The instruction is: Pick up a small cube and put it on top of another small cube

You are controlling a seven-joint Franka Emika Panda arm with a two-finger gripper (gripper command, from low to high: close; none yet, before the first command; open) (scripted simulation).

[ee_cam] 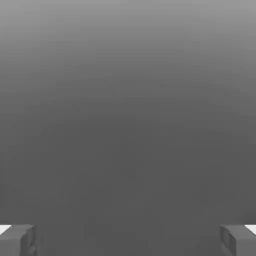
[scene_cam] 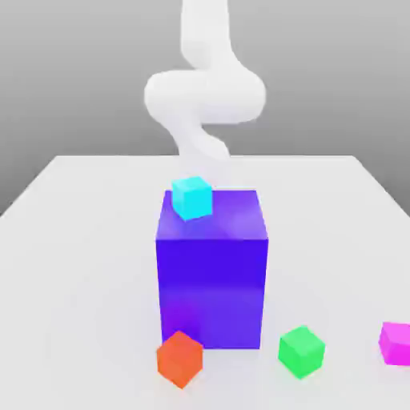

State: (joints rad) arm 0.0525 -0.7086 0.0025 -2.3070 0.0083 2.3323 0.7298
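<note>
The small magenta-pink cube (scene_cam: pixel 395 343) lies on the white table near the front, at the exterior view's far right edge. A green cube (scene_cam: pixel 302 351) sits to its left, and an orange-red cube (scene_cam: pixel 179 359) rests against the front of a big blue block (scene_cam: pixel 212 272). A small cyan cube (scene_cam: pixel 192 198) sits on the block's top, near its back left corner. My white arm (scene_cam: pixel 204 96) rises behind the block. In the hand view my gripper (ee_cam: pixel 128 240) is open, its grey fingertips (ee_cam: pixel 17 240) far apart with plain grey background between them.
The white table (scene_cam: pixel 80 264) spreads wide on both sides of the blue block, which stands tall in the middle between the arm and the front cubes.
</note>
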